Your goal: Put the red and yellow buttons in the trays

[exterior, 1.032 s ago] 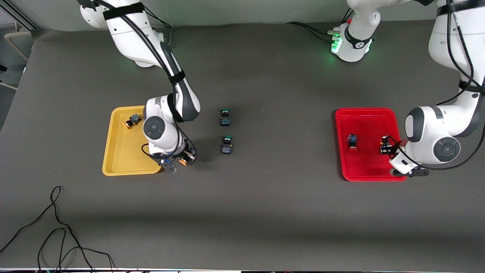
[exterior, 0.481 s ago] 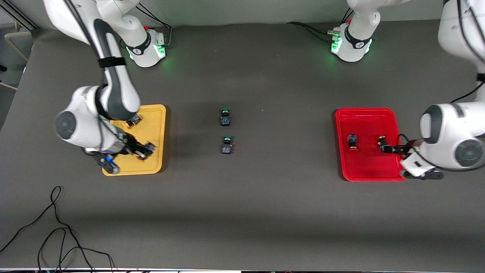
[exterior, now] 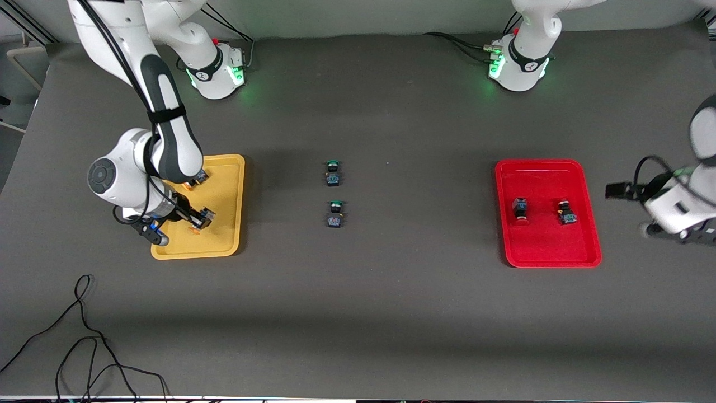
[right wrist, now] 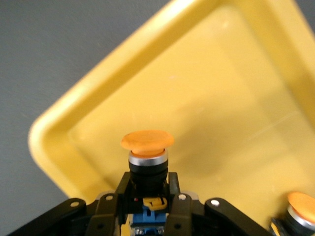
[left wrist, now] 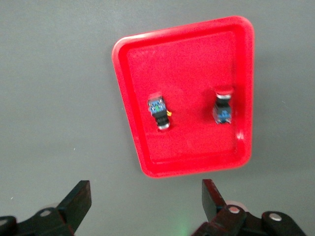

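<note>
Dark grey worktop (exterior: 391, 302) with two trays, one toward each arm's end. The yellow tray (exterior: 226, 246) lies toward the right arm's end; the red tray (exterior: 551, 258) lies toward the left arm's end.

Right gripper (exterior: 196, 219): over the yellow tray, jaws pinching a yellow-capped button (right wrist: 147, 150) by its dark body, with the orange-yellow cap projecting clear of the jaws above the tray floor. A second yellow-capped button (exterior: 196, 179) lies in the same tray, at the edge farther from the front camera, partly hidden by the right arm; in the right wrist view only its cap shows at the frame corner.

Left gripper (left wrist: 146, 199): held above bare worktop, past the red tray toward the left arm's end of the worktop, jaws spread wide and holding nothing. In the front view this gripper is smeared, so its exact height cannot be told.

Red tray: two red-capped buttons (exterior: 521, 210) (exterior: 566, 215) lie on its floor, side by side but apart, both clear of the rim.

Mid-worktop, between the trays: two green-capped buttons (exterior: 333, 173) (exterior: 335, 215), one nearer to the front camera than the other, well apart from both trays. A black cable (exterior: 84, 341) trails across the worktop's corner nearest the front camera at the right arm's end.
</note>
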Action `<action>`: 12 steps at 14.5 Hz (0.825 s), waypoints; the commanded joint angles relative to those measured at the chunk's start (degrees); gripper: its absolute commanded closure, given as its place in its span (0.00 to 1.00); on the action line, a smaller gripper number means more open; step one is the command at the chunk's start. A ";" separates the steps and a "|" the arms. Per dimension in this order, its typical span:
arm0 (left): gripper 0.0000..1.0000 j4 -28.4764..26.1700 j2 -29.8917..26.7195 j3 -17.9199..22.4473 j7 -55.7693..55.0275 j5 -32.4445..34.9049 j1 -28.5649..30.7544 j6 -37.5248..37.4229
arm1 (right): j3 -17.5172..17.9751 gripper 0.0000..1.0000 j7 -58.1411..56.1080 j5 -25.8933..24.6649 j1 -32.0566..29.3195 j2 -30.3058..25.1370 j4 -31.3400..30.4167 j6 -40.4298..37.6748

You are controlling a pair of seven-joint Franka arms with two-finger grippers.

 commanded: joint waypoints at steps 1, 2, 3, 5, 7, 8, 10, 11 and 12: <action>0.00 -1.21 -5.84 -0.01 1.62 -3.30 -0.44 -2.56 | -0.36 0.94 -7.70 8.09 0.69 3.17 0.50 1.10; 0.00 -1.29 -7.08 -0.10 1.62 -4.19 -0.62 -2.66 | -0.36 0.90 -7.80 8.20 0.69 3.26 0.59 1.10; 0.00 -1.21 -7.87 -0.19 1.18 -4.64 -0.88 -2.66 | -0.36 0.72 -7.89 8.20 0.69 3.69 0.68 1.10; 0.00 -1.21 -9.80 0.34 0.65 -5.17 -4.12 -2.92 | -0.36 0.01 -7.54 8.20 0.69 3.87 0.85 0.93; 0.00 -1.03 -10.34 0.34 -2.14 -5.17 -5.71 -3.27 | -0.44 0.00 -7.10 8.29 0.78 3.00 1.12 0.67; 0.00 -0.51 -10.34 0.43 -4.51 -5.08 -7.02 -3.27 | -0.53 0.00 -6.93 8.20 0.96 2.04 1.55 -0.03; 0.00 0.02 -10.51 1.56 -6.29 -5.08 -9.31 -3.62 | -2.19 0.00 -6.84 7.59 1.48 -0.33 2.43 -3.62; 0.00 0.11 -11.04 2.18 -6.55 -5.08 -9.84 -3.62 | -3.59 0.00 -6.92 6.98 1.57 -1.82 3.13 -6.25; 0.00 0.11 -11.22 2.18 -6.47 -5.08 -9.76 -3.71 | -5.00 0.00 -6.84 3.84 1.57 -3.84 4.70 -9.41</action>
